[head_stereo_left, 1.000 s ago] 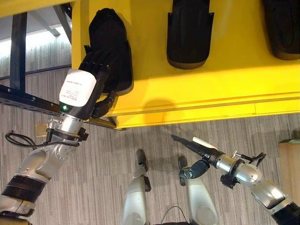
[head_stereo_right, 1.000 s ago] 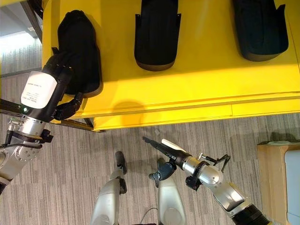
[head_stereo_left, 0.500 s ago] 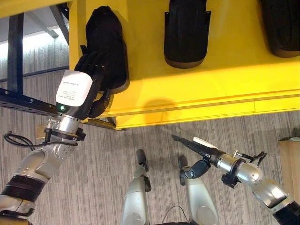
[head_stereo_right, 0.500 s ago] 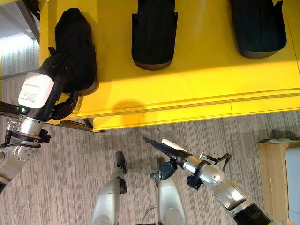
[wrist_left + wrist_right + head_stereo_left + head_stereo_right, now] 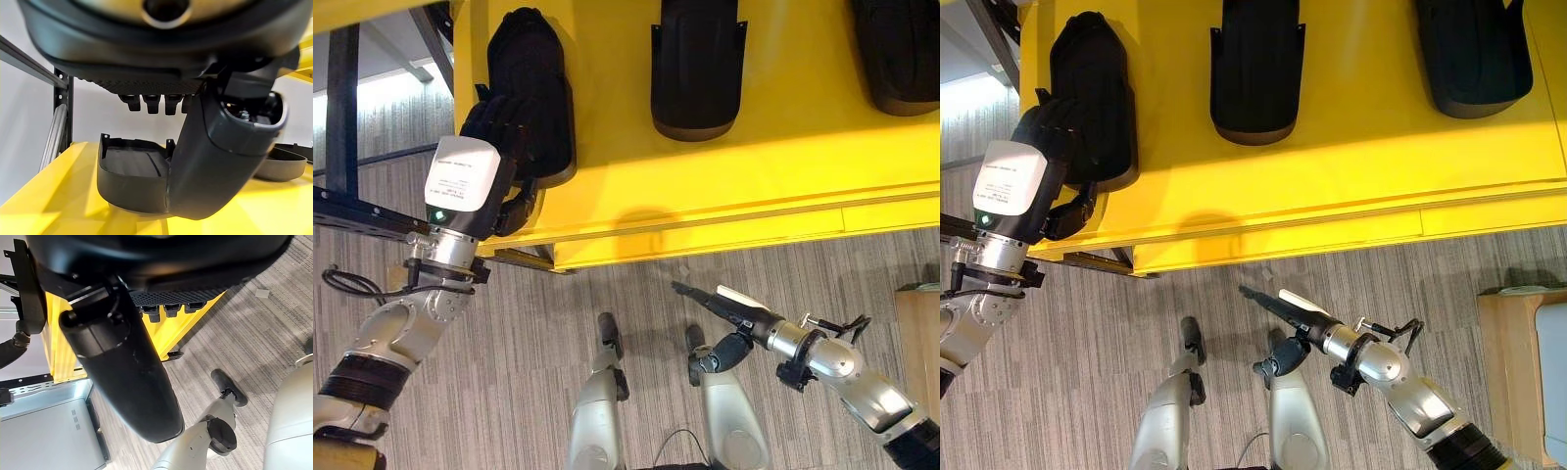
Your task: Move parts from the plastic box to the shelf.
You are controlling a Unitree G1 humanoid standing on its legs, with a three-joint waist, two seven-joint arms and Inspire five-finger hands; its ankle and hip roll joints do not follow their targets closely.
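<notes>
Bright overhead light, soft shadow on yellow shelf, perhaps glare.

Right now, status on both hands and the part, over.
Left hand open at leftmost black part, part resting on yellow shelf. Right hand open, empty, low over floor. Two more parts alongside; nothing blocking.

Floor: grey carpet with fine stripes. A dark metal rack frame stands at the far left, with a dark beam running across it. A pale wall lies behind it. A light wooden cabinet stands at the right edge.
</notes>
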